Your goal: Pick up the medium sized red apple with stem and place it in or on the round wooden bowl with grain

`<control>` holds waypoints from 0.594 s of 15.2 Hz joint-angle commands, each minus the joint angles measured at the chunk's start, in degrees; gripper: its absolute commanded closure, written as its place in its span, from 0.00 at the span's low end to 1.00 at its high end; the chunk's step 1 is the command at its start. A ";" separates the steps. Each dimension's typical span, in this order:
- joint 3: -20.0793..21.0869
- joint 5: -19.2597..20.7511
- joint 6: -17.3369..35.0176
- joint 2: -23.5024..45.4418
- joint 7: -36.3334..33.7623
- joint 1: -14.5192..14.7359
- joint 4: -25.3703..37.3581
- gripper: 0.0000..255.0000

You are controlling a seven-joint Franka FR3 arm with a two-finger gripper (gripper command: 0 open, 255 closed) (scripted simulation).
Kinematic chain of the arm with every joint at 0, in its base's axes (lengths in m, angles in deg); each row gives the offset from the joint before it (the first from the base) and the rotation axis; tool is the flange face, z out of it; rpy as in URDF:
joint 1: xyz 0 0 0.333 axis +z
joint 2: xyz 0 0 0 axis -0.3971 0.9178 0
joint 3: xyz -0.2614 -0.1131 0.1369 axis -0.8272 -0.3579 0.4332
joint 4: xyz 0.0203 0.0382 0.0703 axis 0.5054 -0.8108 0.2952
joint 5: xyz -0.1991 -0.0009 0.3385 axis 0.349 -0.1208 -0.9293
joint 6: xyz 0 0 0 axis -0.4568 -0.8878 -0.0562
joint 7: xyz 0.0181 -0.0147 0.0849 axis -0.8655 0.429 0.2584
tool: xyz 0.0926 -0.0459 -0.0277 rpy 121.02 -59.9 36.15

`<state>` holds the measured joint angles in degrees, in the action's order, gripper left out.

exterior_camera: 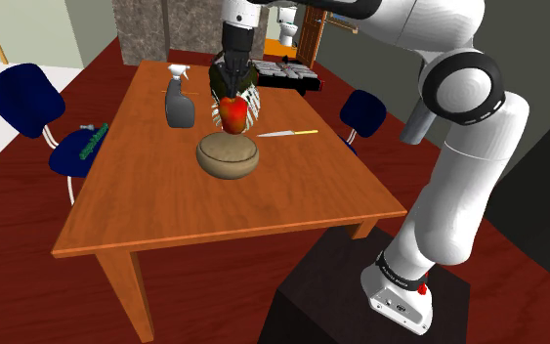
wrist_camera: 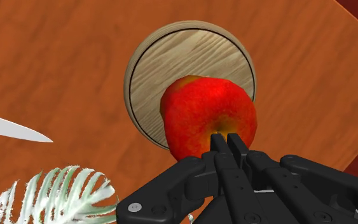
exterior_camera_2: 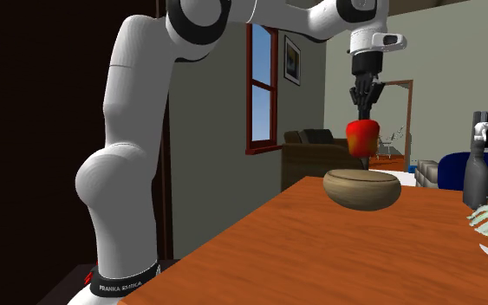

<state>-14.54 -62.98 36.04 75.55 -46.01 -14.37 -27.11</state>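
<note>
Tabletop (exterior_camera: 165, 210) of orange-brown wood spreads under the white arm (exterior_camera: 463, 186) that reaches over it. A round wooden bowl (exterior_camera: 228, 156) sits near its middle, with a grey spray bottle (exterior_camera: 179, 103) beyond it toward the shoulder view's left. The red apple (exterior_camera: 232, 112) hangs in the air just above the bowl, its top pinched by the black gripper (exterior_camera: 232, 94), fingers nearly together. A knife (exterior_camera: 287, 133) lies near the bowl.

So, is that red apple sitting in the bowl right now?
No: in the second exterior view the apple hangs clasped in the gripper, with a clear gap between it and the wooden bowl below.
</note>
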 commanded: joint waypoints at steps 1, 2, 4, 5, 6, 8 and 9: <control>0.01 -0.06 1.95 -0.78 0.04 -0.02 -2.69 1.00; 0.00 -0.08 2.82 -1.02 0.08 -0.03 -3.80 1.00; -0.01 -0.12 4.53 -1.44 0.15 -0.06 -5.93 1.00; -0.01 -0.13 5.37 -1.62 0.18 -0.07 -6.95 1.00; -0.02 -0.15 6.21 -1.78 0.21 -0.08 -7.94 1.00; -0.02 -0.17 7.19 -1.96 0.25 -0.09 -9.11 1.00; -0.02 -0.17 7.19 -1.95 0.25 -0.09 -9.10 1.00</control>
<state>-14.54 -63.13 42.96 73.66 -45.82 -14.43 -35.92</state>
